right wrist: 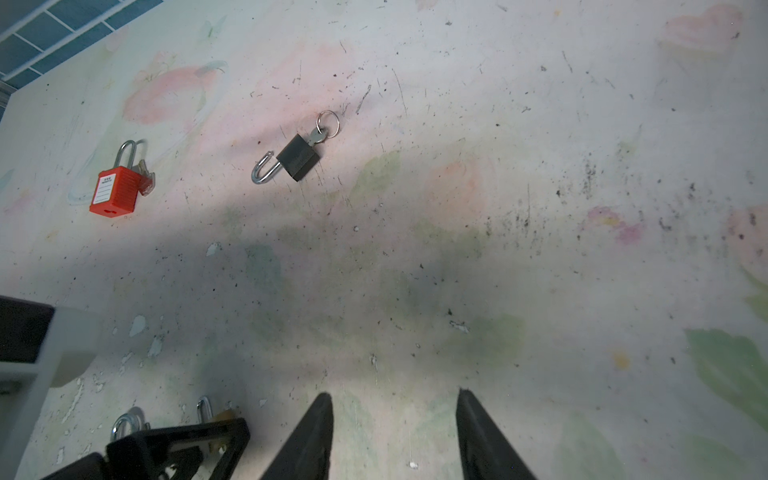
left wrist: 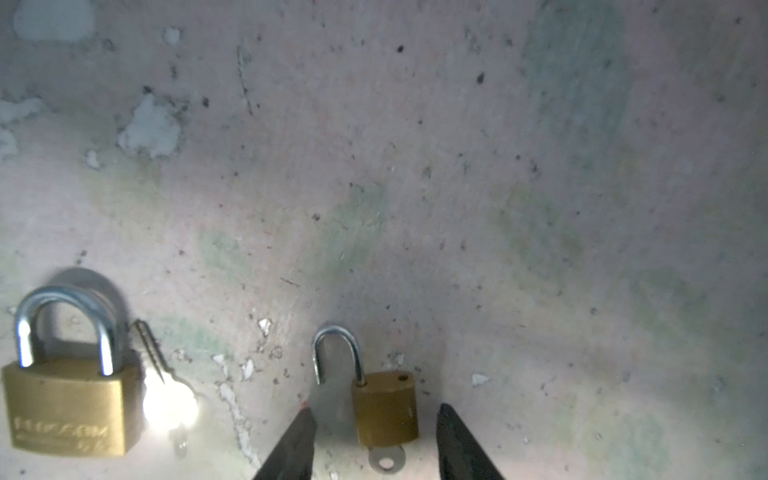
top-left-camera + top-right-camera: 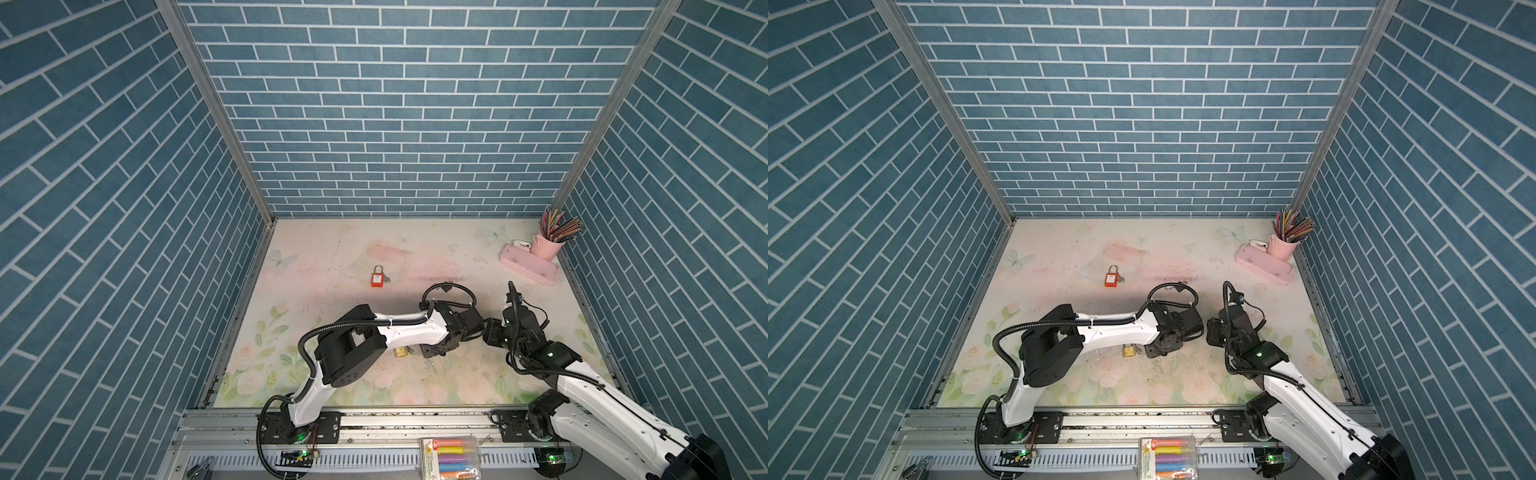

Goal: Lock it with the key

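Observation:
A small brass padlock (image 2: 384, 409) lies on the floral mat with its shackle swung open and a key (image 2: 386, 459) in its base. My left gripper (image 2: 374, 409) is open around it, one finger on each side, with gaps to the body. In a top view the left gripper (image 3: 1154, 351) sits low beside a larger brass padlock (image 3: 1128, 351). That larger padlock (image 2: 68, 399) has its shackle closed, and a loose key (image 2: 166, 395) lies against it. My right gripper (image 1: 395, 399) is open over bare mat, holding nothing.
A black padlock (image 1: 297, 158) with an open shackle and a ringed key lies farther out. A red padlock (image 3: 377, 279) is near it. A pink pencil case (image 3: 530, 264) and a cup of pencils (image 3: 548, 245) stand in the back right corner. A marker pack (image 3: 451, 457) rests on the front rail.

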You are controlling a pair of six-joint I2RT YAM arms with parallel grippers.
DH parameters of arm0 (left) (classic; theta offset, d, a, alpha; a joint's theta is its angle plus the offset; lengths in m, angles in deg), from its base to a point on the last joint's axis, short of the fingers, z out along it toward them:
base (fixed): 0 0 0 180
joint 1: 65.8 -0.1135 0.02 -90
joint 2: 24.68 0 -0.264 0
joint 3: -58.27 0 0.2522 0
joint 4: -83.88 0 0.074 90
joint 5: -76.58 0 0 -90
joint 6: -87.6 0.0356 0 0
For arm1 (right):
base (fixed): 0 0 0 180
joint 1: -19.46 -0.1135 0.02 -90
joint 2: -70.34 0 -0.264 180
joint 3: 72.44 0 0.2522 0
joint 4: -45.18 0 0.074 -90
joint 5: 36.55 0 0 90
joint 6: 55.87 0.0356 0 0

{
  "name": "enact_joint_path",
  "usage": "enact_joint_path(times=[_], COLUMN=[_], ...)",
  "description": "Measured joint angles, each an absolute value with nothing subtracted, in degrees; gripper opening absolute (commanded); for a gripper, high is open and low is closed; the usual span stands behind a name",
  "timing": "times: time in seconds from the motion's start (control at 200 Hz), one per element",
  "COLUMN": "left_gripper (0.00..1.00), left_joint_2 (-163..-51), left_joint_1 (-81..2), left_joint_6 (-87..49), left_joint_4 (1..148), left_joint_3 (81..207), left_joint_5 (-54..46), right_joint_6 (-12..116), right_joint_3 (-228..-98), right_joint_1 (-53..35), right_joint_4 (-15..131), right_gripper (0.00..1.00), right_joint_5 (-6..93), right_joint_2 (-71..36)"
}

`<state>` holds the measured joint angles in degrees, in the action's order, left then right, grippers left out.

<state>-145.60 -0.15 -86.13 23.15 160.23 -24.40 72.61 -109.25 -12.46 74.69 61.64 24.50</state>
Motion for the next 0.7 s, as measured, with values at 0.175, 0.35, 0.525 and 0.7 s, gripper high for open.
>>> enact_joint_path(times=[0.175,0.35,0.525,0.7], left_gripper=[0.39,0.29,0.19,0.09], left_joint_2=[-146.3,-146.9,-147.0,-147.2], left_joint_1=[-0.3,-0.4,-0.5,-0.8], left_joint_6=[-85.7,-85.4,-85.2,-83.9], left_joint_4=[22.2,22.0,22.0,22.2], left_joint_3=[161.3,162.0,162.1,162.6], left_joint_5=[-24.6,-24.6,-24.5,-24.3], right_joint_6=[71.9,71.3,71.2,71.2], right_joint_3=[-109.2,-109.2,-109.2,-109.3], right_joint_1=[-12.5,-12.4,-12.3,-12.2], right_joint_4=[74.5,74.1,74.0,74.1], right_gripper=[0.49,0.49,0.49,0.49], right_joint_5=[61.6,61.6,61.6,61.6], right_joint_2=[24.5,24.2,24.0,24.0])
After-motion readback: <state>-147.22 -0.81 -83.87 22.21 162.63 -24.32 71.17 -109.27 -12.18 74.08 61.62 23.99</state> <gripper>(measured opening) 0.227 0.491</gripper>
